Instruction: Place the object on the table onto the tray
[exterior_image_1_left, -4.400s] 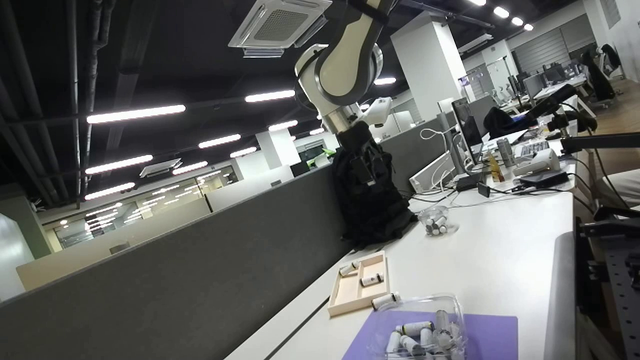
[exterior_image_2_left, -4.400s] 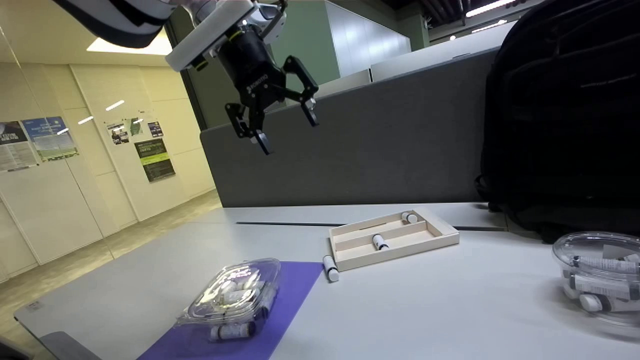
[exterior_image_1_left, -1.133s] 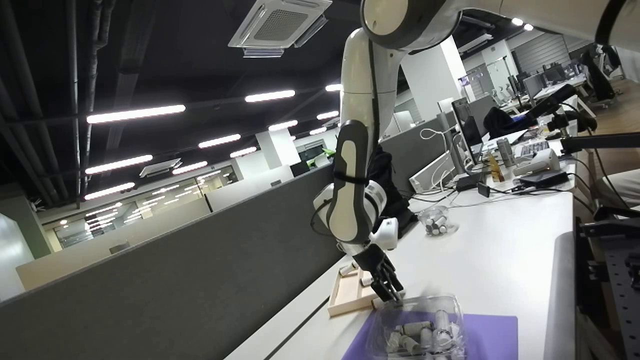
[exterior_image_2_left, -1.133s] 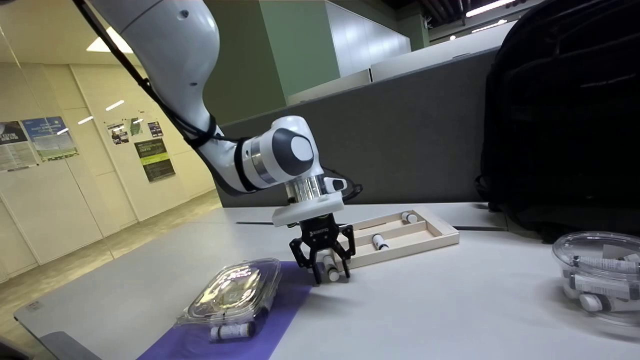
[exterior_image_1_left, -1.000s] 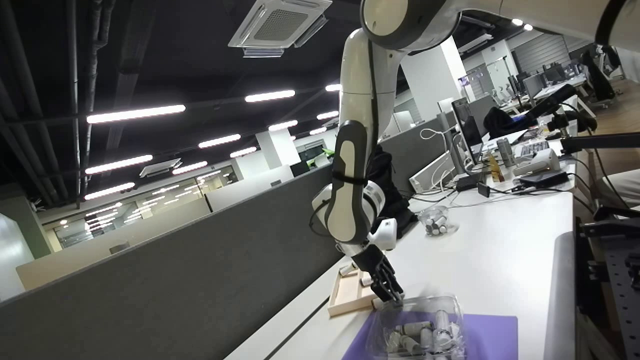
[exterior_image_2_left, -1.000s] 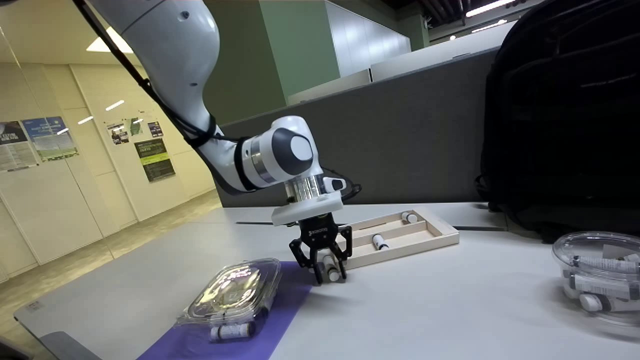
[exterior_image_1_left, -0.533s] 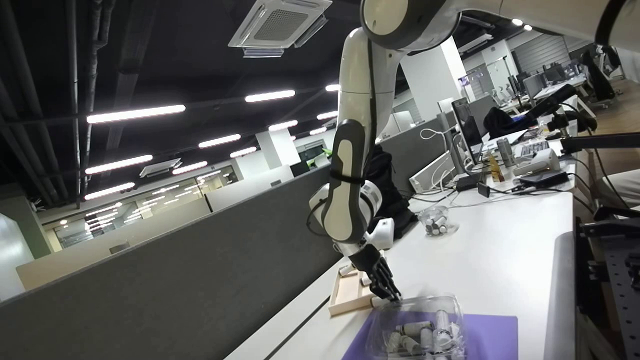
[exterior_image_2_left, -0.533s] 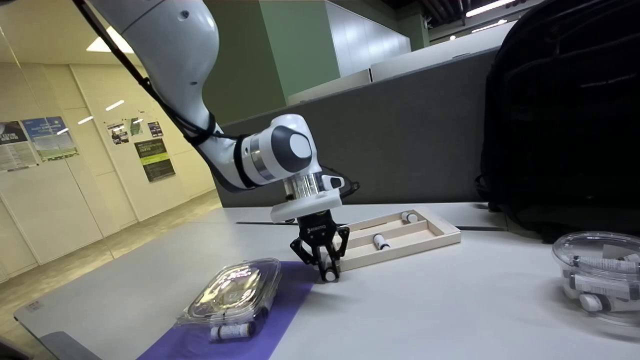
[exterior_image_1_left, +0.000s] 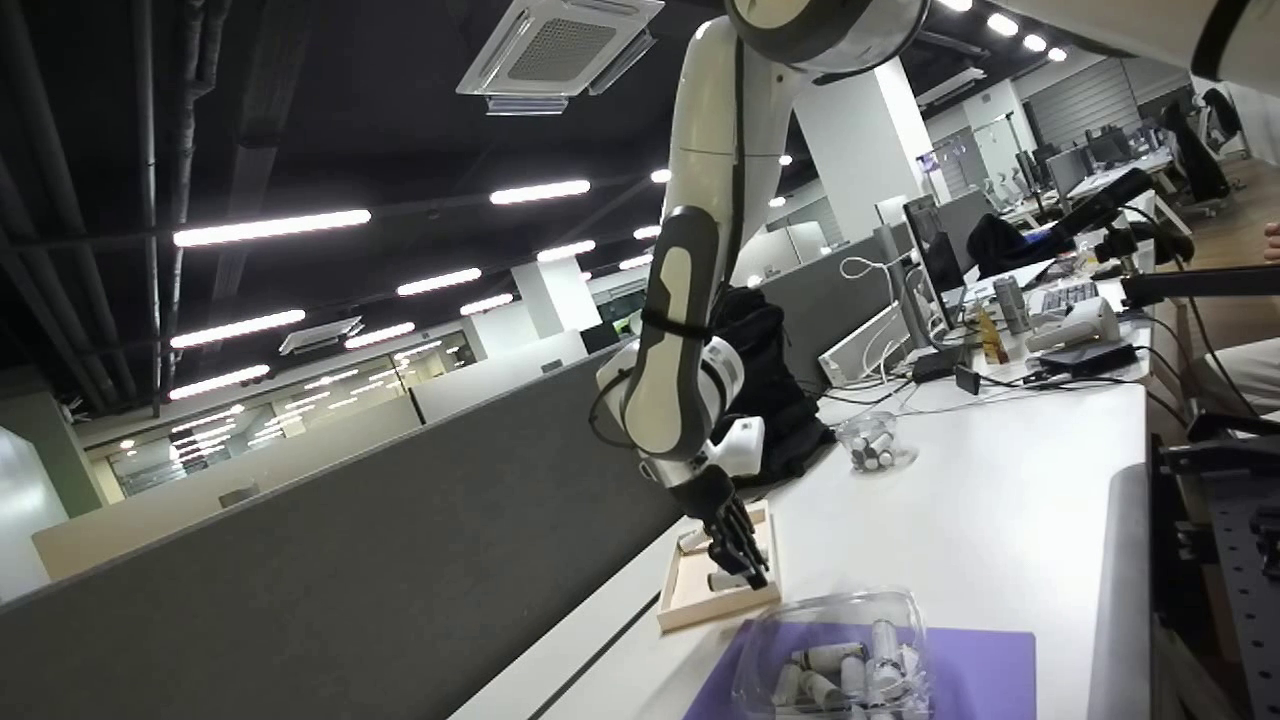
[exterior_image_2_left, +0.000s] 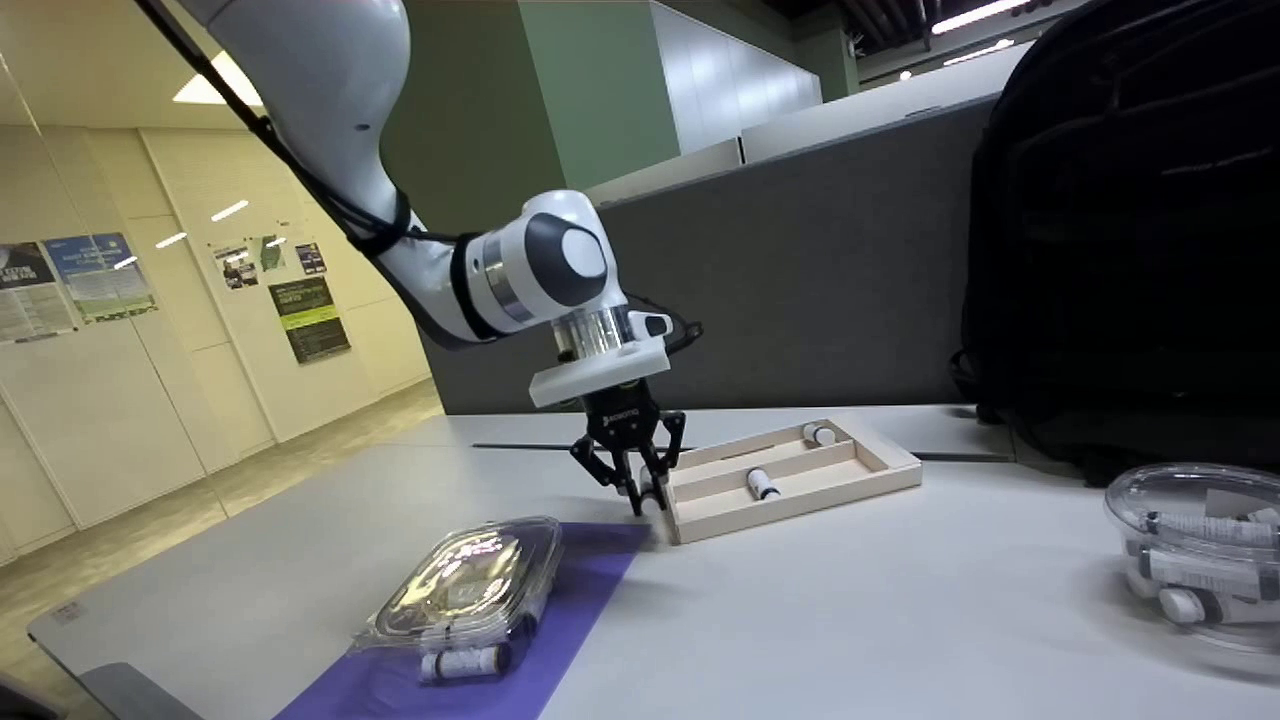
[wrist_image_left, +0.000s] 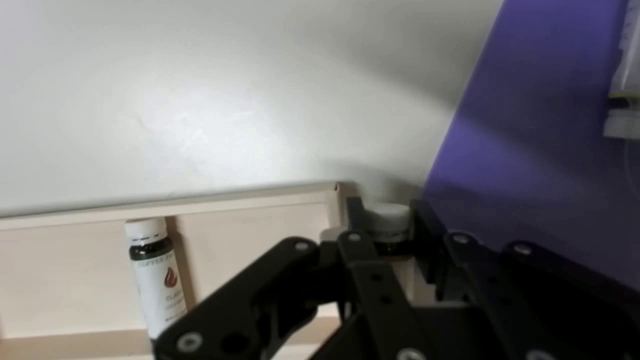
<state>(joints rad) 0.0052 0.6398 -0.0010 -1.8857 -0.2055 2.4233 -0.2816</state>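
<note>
Gripper (wrist_image_left: 388, 217) is grasping a white-capped bottle (wrist_image_left: 391, 224), right of bottom centre in the wrist view. Jaws are standing nearly together, only the bottle between them, fingertips (wrist_image_left: 356, 215) bearing on both sides of the cap. Cap is poking out, dark neck showing just beneath; fingers are hiding most of the body.

Task item is that held bottle: it's sitting at the short end of the wooden tray (exterior_image_2_left: 820, 502), mid frame in an exterior view. Wrist view is putting its cap just beside the tray corner, between that and the purple sheet (exterior_image_2_left: 588, 590). Can't tell if it's touching the tray wall; can't read its height over the white table (exterior_image_2_left: 850, 620) either.

Two more are lying in the tray: a labelled bottle (wrist_image_left: 157, 280) with a red mark, left in the wrist view, slanting toward the divider, and a second bottle (exterior_image_2_left: 820, 435) in the rear compartment.

Clear clamshell (exterior_image_2_left: 470, 590) with bottles inside is resting on the purple sheet, lower left. Round clear tub (exterior_image_2_left: 1125, 505), also holding bottles, is standing at the right edge, below the black backpack (exterior_image_2_left: 1150, 250).
</note>
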